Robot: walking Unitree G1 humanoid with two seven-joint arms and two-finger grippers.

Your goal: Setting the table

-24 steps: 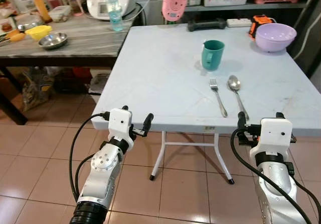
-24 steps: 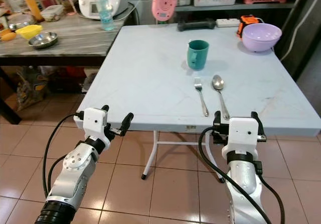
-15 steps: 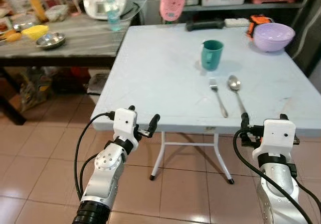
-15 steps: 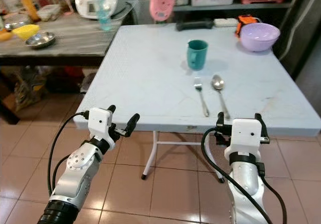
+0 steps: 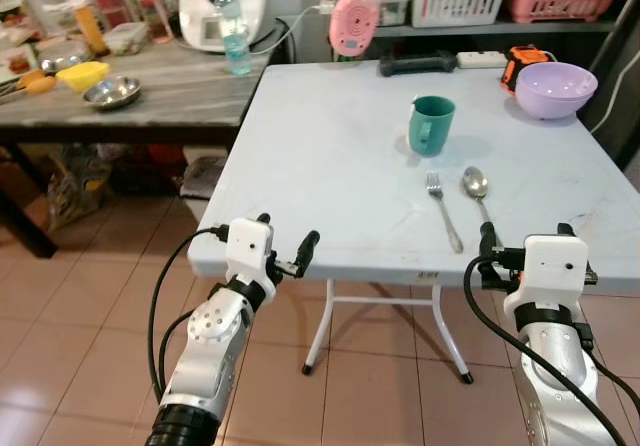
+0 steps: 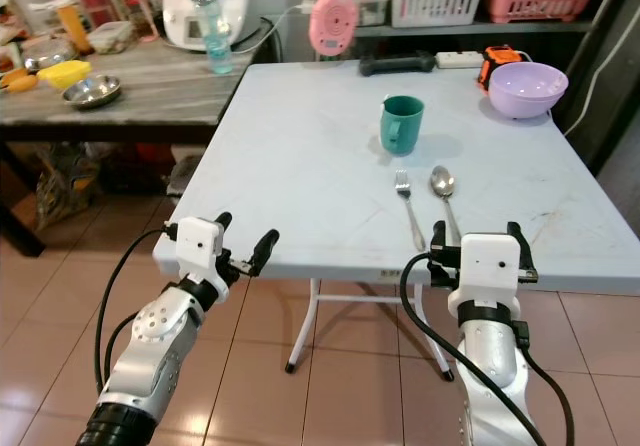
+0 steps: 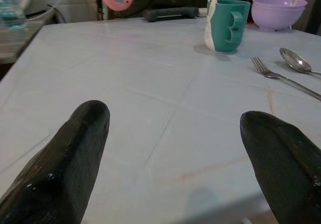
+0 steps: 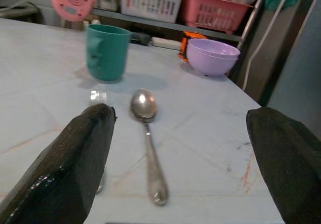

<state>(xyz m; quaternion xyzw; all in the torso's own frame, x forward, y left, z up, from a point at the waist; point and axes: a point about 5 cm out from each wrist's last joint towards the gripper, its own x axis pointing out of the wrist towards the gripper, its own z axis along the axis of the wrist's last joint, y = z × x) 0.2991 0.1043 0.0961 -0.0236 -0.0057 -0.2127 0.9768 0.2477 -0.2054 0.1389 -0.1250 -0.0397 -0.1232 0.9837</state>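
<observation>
Both jaws were spread wide at the bench point(image 5: 330, 166) edge, so I'd have sent the right gripper point(image 5: 525, 256) low along the spoon point(image 5: 476, 188) handle, clear of the fork point(image 5: 441, 211).

1. Pale blue folding table point(image 5: 330, 166) on a tiled floor point(image 5: 90, 306); taken as bearing surface.
2. Teal mug point(image 5: 431, 126) stands upright on it; used as landmark.
3. Fork point(image 5: 441, 209) lies just in front of the mug; spoon point(image 5: 478, 192) lies beside the fork, apart from it.
4. Lavender bowl point(image 5: 557, 89) sits well to the mug's right, near the far corner.
5. Black bar-shaped object point(image 5: 418, 63) lies behind the mug at the far edge.
</observation>
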